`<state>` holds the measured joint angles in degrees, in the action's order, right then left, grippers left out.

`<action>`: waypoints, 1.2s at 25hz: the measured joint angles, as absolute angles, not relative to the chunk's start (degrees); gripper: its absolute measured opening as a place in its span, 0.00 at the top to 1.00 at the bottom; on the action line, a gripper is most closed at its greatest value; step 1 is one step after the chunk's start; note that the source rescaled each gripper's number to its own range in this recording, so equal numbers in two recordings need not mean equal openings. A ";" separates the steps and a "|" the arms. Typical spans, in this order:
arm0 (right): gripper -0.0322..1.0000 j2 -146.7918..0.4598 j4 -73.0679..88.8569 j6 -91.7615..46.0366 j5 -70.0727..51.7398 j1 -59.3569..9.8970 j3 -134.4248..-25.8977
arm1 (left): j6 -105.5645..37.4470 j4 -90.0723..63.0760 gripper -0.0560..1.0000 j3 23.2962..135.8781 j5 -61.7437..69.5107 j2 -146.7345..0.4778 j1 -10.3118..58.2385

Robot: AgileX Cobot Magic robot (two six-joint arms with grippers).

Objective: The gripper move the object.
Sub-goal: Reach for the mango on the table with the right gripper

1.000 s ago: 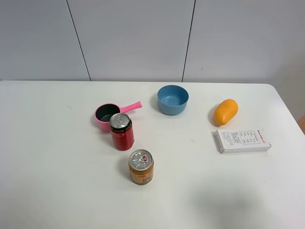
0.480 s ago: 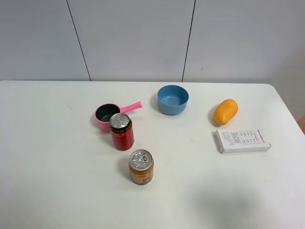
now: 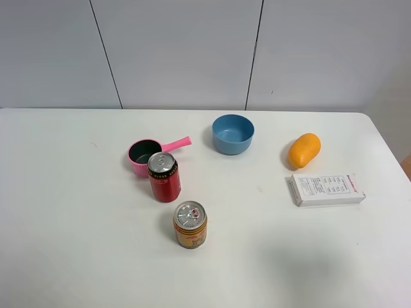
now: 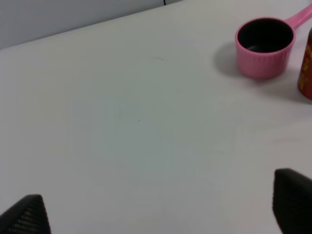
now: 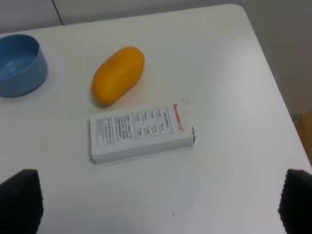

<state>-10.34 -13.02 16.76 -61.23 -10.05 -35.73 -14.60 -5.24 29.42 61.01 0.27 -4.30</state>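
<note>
1. The right gripper [image 5: 158, 202] hovers over the table [image 5: 234, 63], angled down at it. Only its two black fingertips [image 5: 19, 201] show, jaws spread wide and empty.
2. The left gripper [image 4: 158, 210] hovers likewise, jaws wide apart and gripping nothing.
3. The mango [image 5: 118, 75] lies well ahead of the right jaws, just beyond the white box [image 5: 141, 131].
4. Only the high view shows the gold can [image 3: 190, 224]. There the mango sits at 3 o'clock from the blue bowl [image 3: 233, 134] and 11 o'clock from the box.

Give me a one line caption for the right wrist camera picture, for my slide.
Open right claw facing a mango that lies beside a white box, blue bowl off to one side.
</note>
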 joint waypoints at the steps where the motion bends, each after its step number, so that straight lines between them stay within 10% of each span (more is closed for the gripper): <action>1: 0.13 -12.45 -13.19 16.99 -61.44 -10.05 -37.35 | -14.60 -5.24 0.00 29.42 61.01 0.27 -4.30; 22: 0.13 -56.38 -16.34 23.78 -62.77 -10.05 -70.08 | -14.60 -5.24 0.00 29.42 61.01 0.27 -4.30; 30: 0.28 -67.64 -11.18 24.48 -62.12 -4.94 -70.27 | -14.60 -5.24 0.00 29.42 61.01 0.27 -4.30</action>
<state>-67.64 -11.18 24.48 -62.12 -4.94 -70.27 -14.60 -5.24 29.42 61.01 0.27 -4.30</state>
